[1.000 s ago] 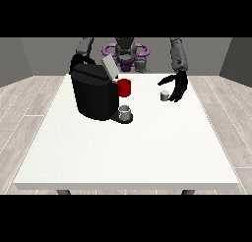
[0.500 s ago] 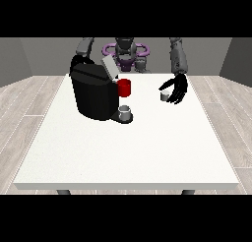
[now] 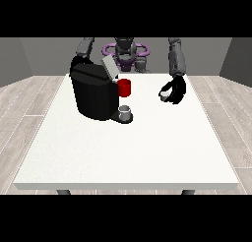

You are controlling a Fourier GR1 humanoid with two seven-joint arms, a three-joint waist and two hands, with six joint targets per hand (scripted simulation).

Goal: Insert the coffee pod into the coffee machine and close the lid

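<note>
- Closing round the small pale coffee pod (image 3: 164, 94), fingers of the black robot hand at the view's right (image 3: 175, 91) curling about it, low over the large white desk (image 3: 128, 152) at about three o'clock from the bulky black coffee machine (image 3: 94, 92).
- Standing at the desk's ten o'clock, that machine, its grey lid (image 3: 109, 68) tilting up and open at the top, a red round part (image 3: 124, 87) showing on its front and a small grey cup (image 3: 125, 111) sitting on its drip tray.
- Hiding behind the machine, the robot hand at the view's left; finger state impossible to tell, being out of sight.
- Judging the step: securing the pod, insertion not yet begun.
- Needing next, by that judgement: lifting the pod, carrying it toward nine o'clock to the open top under the lid, setting it in, then pressing the lid down.
- Differing from half a second earlier: fingers drawing in more closely round the pod, hand sitting slightly lower and nearer; machine, lid and cup unchanged.
</note>
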